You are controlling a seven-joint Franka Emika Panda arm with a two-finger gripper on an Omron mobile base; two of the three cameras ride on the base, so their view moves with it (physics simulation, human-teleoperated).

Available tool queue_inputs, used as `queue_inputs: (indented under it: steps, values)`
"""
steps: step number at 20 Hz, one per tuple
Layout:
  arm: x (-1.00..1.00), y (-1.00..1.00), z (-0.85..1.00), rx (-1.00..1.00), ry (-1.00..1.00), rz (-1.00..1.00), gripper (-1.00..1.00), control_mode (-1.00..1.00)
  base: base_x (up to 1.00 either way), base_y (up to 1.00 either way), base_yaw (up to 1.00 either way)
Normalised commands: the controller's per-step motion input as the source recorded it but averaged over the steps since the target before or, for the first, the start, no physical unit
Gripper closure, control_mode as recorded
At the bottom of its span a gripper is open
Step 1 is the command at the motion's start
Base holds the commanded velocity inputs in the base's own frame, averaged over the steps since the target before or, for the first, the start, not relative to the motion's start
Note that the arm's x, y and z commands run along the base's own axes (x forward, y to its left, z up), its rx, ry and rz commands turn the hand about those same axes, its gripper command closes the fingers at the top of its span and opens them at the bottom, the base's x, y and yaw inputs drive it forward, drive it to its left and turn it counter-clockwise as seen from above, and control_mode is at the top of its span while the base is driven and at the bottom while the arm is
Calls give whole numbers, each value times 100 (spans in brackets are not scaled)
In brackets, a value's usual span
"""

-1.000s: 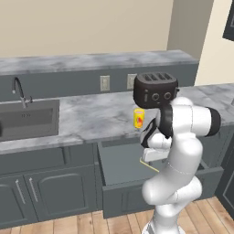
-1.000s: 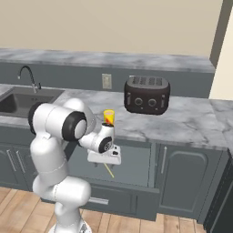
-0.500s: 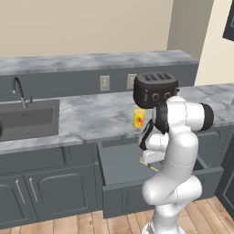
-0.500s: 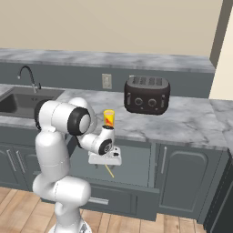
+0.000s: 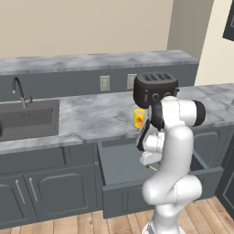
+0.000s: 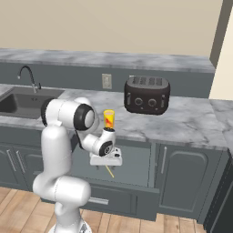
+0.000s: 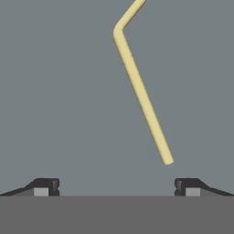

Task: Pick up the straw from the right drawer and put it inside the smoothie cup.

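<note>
Lying flat on the grey floor of the right drawer (image 5: 123,164): the straw (image 7: 141,93), bent near one end, not yet gripped. Hovering just above it with fingers spread wide and holding nothing: the gripper (image 7: 116,186). Waiting on the counter, apart from the drawer: the smoothie cup (image 6: 108,119). Remaining, by judgement: grasping, lifting, inserting.

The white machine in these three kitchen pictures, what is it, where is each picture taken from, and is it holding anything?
It is a robot arm on a driving base. Two pictures come from cameras behind it, left and right. The third looks from its hand, along the end effector. That end effector is open and holds nothing. It hangs over the open right drawer, where the pale straw lies on the grey floor. On the counter stand the yellow smoothie cup and a black toaster, with a sink to the left.
</note>
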Motion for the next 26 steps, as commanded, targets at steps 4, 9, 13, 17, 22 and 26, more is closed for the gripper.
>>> queue_inputs:
  steps: [4, 9, 13, 17, 22, 26]
  values:
    - [22, 0, -18, 2, -2, 3, -100, -100, 0, 0, 0]
    - [21, 0, -16, 2, -3, 2, -100, -100, 0, 0, 0]
    - [19, 0, -15, 0, -4, 1, -100, -100, 0, 0, 0]
    - [20, 0, -17, 0, -4, 0, -100, -100, 0, 0, 0]
    - [20, 0, -23, 0, -3, 0, -100, -100, 0, 0, 0]
    - [14, 0, -32, 0, -2, 0, -100, -100, 0, 0, 0]
